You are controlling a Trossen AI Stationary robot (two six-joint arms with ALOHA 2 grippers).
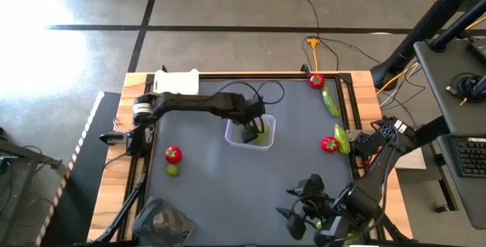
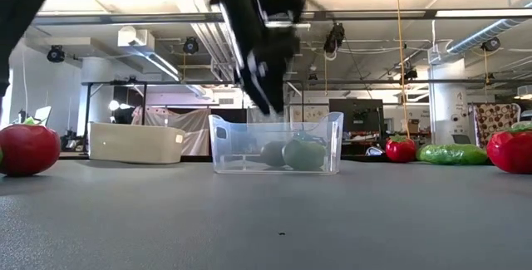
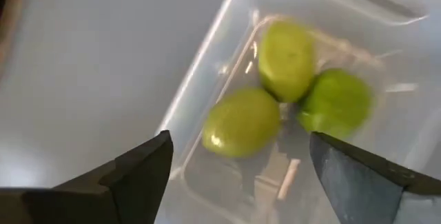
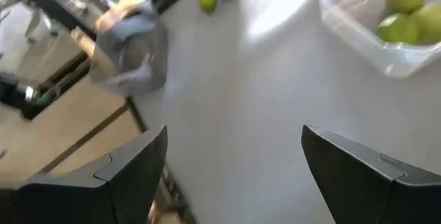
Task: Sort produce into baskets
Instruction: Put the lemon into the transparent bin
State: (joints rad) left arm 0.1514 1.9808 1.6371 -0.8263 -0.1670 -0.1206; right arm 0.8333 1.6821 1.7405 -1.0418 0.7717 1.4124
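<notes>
A clear tub (image 1: 250,134) sits at the table's (image 1: 228,178) middle, with three round fruits (image 3: 242,121) inside, touching one another. The left gripper (image 1: 250,132) hangs over the tub, fingers spread. A white tub (image 1: 176,81) stands at the far left corner; a dark tray (image 1: 162,222) at the near left. Left of the clear tub lies a tomato (image 1: 173,153), a round fruit (image 1: 173,171) just nearer. On the right side, two tomatoes (image 1: 317,81) and two cucumbers (image 1: 331,103) lie in pairs. The right gripper (image 1: 304,209) waits near right, spread.
</notes>
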